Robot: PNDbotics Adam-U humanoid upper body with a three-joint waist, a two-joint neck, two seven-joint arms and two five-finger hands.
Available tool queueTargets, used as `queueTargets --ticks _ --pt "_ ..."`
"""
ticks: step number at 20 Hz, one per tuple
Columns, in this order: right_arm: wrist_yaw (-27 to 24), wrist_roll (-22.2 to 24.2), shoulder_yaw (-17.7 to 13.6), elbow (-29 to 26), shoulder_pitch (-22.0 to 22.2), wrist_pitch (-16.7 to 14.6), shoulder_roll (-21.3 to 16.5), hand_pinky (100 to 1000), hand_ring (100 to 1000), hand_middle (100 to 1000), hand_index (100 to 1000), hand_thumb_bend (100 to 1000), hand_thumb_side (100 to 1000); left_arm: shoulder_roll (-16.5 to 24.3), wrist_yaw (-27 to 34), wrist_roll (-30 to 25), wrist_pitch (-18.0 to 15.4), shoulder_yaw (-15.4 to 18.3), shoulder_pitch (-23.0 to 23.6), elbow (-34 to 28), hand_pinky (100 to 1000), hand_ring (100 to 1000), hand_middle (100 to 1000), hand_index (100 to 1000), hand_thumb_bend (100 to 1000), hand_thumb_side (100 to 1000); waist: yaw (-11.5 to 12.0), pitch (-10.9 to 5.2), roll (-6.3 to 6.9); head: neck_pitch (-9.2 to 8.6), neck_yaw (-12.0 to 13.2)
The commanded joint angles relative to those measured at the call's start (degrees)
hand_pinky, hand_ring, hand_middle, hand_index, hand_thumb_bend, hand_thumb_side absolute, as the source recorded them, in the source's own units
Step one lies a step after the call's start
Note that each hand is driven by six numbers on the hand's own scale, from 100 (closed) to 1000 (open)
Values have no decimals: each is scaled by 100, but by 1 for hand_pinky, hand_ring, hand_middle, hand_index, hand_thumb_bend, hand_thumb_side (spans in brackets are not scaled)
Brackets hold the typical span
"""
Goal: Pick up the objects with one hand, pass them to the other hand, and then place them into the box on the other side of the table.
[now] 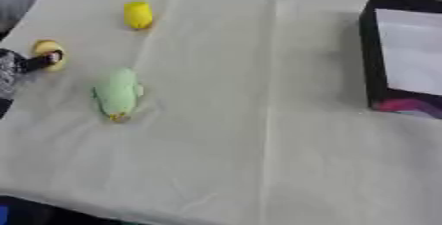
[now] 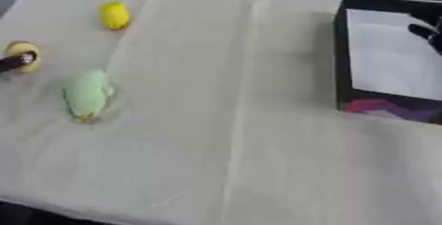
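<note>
Both head eyes looked steeply down at the cloth-covered desk (image 1: 259, 120), sharing nearly everything; right eye sat slightly rightward.

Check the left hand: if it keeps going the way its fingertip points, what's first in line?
The left hand points rightward at the small yellow object by the table's left edge; its fingertip looks already against it, though depth is unclear. That object comes first, ahead of the green toy.

Matt, creased pale beige cloth covering the table (image 1: 259, 120), soft-looking pale green plush toy (image 1: 117, 93) with a fuzzy matt surface, smooth yellow rounded plastic-looking piece (image 1: 137, 14), black box (image 2: 342, 61) with matt walls, smooth white lining inside
</note>
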Motion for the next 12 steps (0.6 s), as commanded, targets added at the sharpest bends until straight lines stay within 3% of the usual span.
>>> queueTargets --ticks 1,4,5,7,12 --pt "39 68 -2 -30 -75 -24 -91 990 1000 854 1000 100 523 61 240 223 -12 -52 -109 -46 872 836 703 745 413 553 -14 -86 -4 -69 33" --pt "58 92 8 -17 -65 -33 -91 991 1000 854 1000 100 523 48 289 206 -3 -97 -125 -46 861 816 675 702 256 288 -22 -90 7 -55 39" --pt "62 96 11 -14 -61 -30 -89 991 1000 854 1000 100 523 46 287 186 17 -106 -134 -46 858 805 656 674 207 153 -25 -93 13 -46 39" --pt "70 107 17 -8 -55 -25 -89 991 1000 854 1000 100 523 46 280 151 62 -111 -155 -46 854 797 641 644 176 100 -28 -101 21 -33 36" --pt "44 106 15 -3 -29 -20 -118 991 1000 854 1000 100 523 78 253 331 176 -118 -276 -46 844 770 595 542 113 100 -33 -144 49 13 31"
